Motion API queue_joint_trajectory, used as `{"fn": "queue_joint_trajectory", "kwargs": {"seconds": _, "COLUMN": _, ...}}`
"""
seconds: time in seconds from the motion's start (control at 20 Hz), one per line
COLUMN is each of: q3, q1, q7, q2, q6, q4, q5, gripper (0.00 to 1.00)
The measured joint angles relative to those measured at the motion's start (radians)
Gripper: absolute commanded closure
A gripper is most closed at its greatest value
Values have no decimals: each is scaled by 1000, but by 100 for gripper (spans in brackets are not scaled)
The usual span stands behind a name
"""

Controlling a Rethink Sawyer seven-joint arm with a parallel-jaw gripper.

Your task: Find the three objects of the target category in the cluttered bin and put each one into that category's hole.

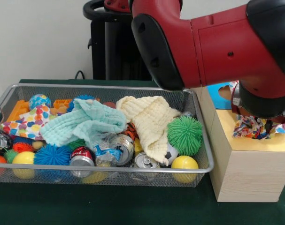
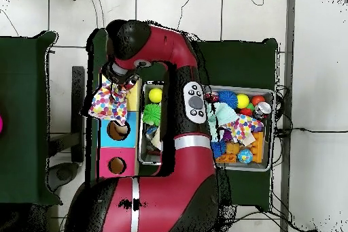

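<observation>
Here the gripper [image 2: 115, 85] hangs over the yellow box [image 1: 255, 164], a dotted cloth [image 1: 255, 126] bunched beneath it on the box top; the jaws pinch it, and the hole is hidden. The arm [image 1: 217, 42] blocks much of the view. Another dotted cloth [image 1: 25, 122] lies at the bin's [image 1: 109, 169] left end, beside the mint cloth [image 1: 83, 123], cream cloth [image 1: 149, 122], cans [image 1: 121, 147] and green spiky ball [image 1: 185, 135]

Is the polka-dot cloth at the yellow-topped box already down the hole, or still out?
Still out. The polka-dot cloth hangs bunched under the arm's end over the yellow-topped box; overhead it drapes across the top, covering the hole. Gripper state: closed.
</observation>
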Motion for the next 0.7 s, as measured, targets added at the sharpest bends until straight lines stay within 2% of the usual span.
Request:
{"fn": "queue_joint_trajectory", "kwargs": {"seconds": 0.25, "q3": 0, "q1": 1, "q7": 0, "q2": 22, "q6": 0, "q4": -28, "q5": 0, "gripper": 100}}
{"fn": "queue_joint_trajectory", "kwargs": {"seconds": 0.7, "q3": 0, "q1": 5, "q7": 0, "q2": 34, "q6": -20, "q4": -32, "q5": 0, "gripper": 100}}
